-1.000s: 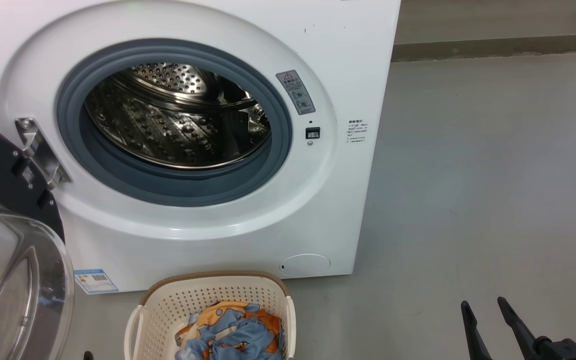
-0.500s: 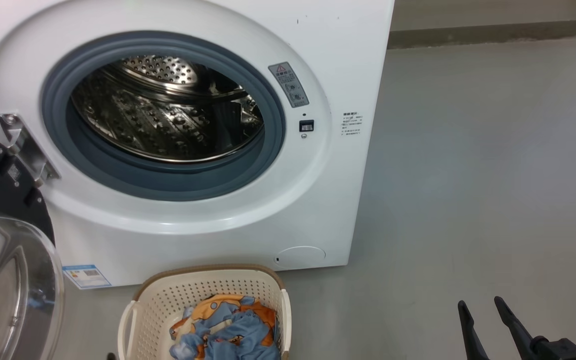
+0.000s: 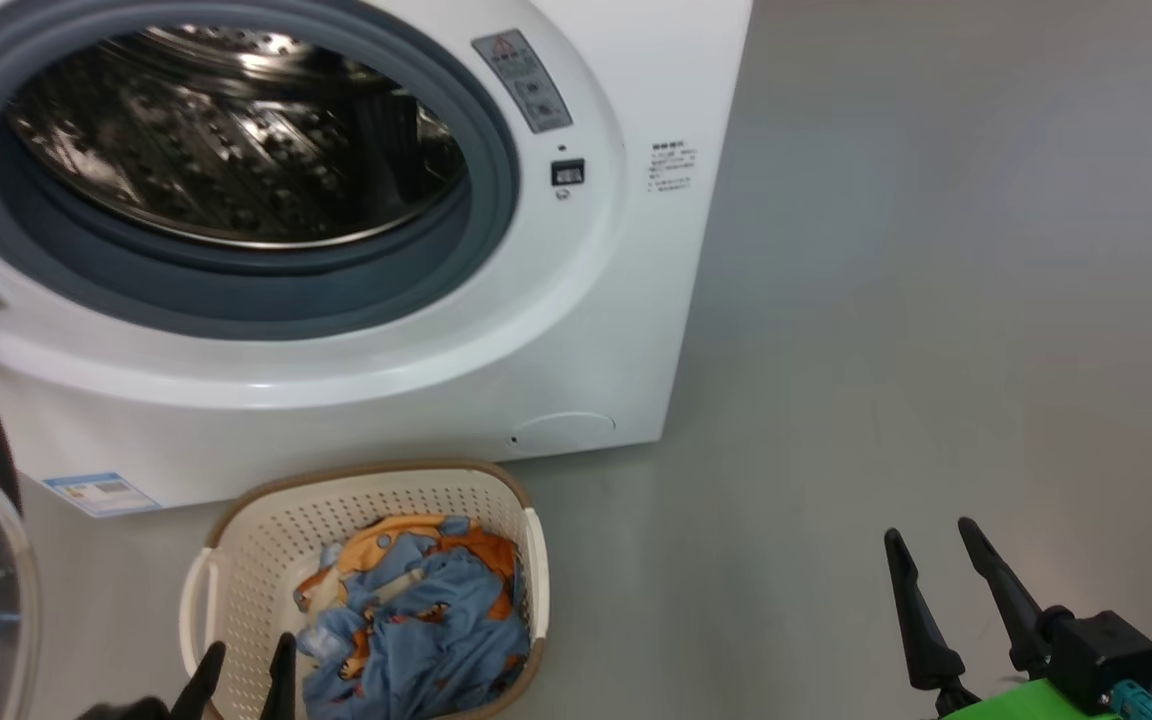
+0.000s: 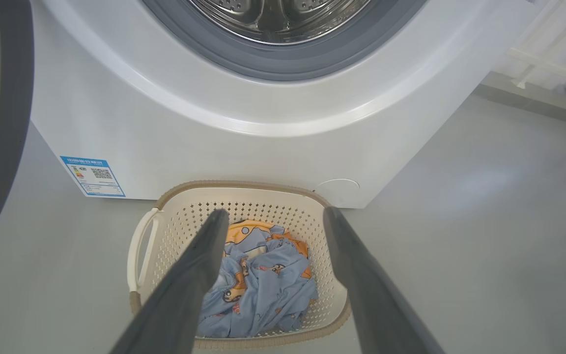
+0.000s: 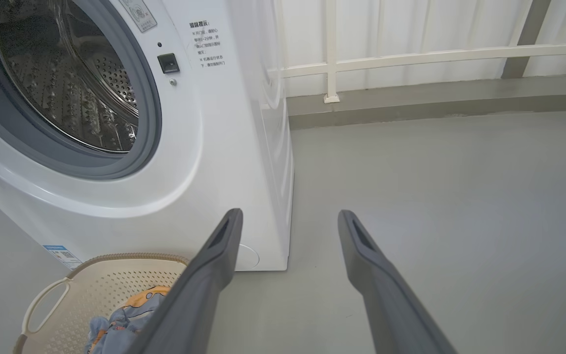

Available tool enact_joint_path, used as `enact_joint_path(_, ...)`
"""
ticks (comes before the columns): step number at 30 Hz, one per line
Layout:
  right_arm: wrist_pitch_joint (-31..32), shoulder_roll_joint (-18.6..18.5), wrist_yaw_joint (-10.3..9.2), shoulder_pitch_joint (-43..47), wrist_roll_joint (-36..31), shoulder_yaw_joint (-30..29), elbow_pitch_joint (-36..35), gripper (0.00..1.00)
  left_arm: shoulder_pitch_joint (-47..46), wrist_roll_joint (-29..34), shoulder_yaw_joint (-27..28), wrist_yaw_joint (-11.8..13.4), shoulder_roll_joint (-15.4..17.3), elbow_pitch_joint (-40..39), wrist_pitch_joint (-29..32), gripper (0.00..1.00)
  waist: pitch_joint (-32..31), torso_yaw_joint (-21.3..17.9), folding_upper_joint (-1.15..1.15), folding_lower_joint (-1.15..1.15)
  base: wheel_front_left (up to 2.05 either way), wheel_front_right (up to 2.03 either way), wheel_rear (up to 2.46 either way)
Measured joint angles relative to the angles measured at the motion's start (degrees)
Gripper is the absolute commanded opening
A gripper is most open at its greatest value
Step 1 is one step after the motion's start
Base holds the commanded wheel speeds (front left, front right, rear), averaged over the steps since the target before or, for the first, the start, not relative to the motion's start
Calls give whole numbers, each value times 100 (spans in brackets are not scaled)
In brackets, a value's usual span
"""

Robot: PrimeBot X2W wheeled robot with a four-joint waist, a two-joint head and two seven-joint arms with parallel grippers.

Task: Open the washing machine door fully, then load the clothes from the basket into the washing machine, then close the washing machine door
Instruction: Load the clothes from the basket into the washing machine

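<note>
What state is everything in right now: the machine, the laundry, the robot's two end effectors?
washing machine door: open, standing at the left.
drum: empty, no laundry inside.
basket: upright on the floor before the washing machine.
clothes: crumpled in the basket.
left end effector: open, empty, above the basket.
right end effector: open, empty, over bare floor.

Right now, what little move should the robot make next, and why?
Probably lower the left gripper into the basket onto the clothes. It is open and aimed at them, the door is swung open, and the drum looks empty.
</note>
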Motion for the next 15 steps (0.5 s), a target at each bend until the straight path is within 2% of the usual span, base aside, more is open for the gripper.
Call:
enact_joint_path(6, 0, -1, 0, -280, 127, 162, -96, 100, -634, -438, -301, -1, 282, 374, 391, 100, 494, -224, 0, 0, 0, 0, 0)
enact_joint_path(15, -1, -3, 0, -882, 377, 517, -268, 100, -1608, -1179, -805, -1, 920, 1272, 956, 100, 1406, -605, 0, 0, 0, 0, 0)
